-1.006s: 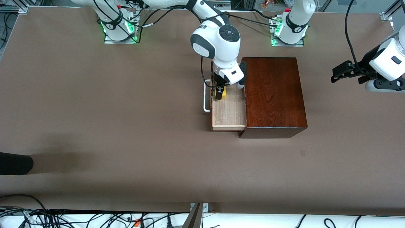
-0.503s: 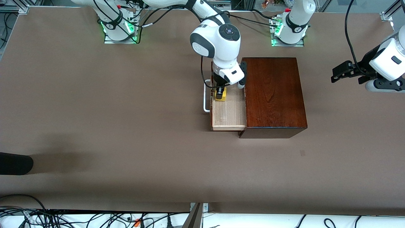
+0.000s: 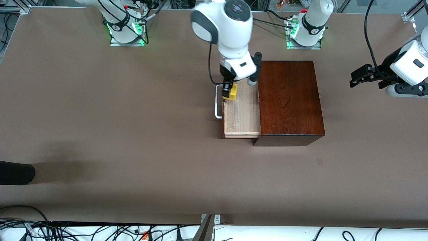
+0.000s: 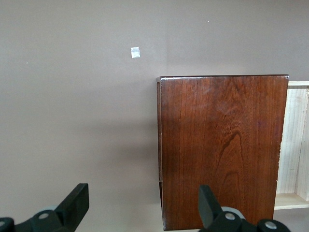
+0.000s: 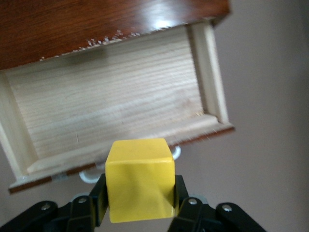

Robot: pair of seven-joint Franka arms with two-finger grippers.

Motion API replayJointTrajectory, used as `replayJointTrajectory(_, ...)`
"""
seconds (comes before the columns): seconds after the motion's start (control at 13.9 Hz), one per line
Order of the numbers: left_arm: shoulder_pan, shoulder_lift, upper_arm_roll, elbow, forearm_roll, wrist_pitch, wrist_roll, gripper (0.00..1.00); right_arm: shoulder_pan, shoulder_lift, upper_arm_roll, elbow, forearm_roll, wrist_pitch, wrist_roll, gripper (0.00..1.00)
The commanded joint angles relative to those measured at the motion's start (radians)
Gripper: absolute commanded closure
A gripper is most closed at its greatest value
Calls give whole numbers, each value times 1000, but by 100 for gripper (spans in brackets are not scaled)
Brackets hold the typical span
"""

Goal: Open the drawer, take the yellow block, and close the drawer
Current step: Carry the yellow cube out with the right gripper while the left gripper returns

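Note:
The drawer [image 3: 241, 115] stands pulled out of the dark reddish-brown wooden box [image 3: 289, 100], its pale interior bare and its white handle [image 3: 218, 102] toward the right arm's end. My right gripper [image 3: 230, 91] is shut on the yellow block [image 3: 231, 92] and holds it above the drawer's front edge. In the right wrist view the yellow block [image 5: 140, 179] sits between the fingers, over the drawer [image 5: 111, 111]. My left gripper [image 3: 357, 78] is open and empty, up in the air past the box at the left arm's end; its wrist view shows the box [image 4: 222, 145].
A dark rounded object [image 3: 15, 172] lies at the table's edge at the right arm's end. A small pale mark [image 3: 320, 161] is on the table nearer the front camera than the box. Cables run along the front edge.
My right gripper has risen with the yellow block, lifting it out of the drawer and toward the handle side. The left arm has not moved.

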Motion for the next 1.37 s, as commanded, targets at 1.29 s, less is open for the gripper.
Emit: replayJointTrajectory(1.29, -157, 163, -426, 109, 3, 150, 118, 0, -561, -162, -206, -488, 166, 34, 25, 92)
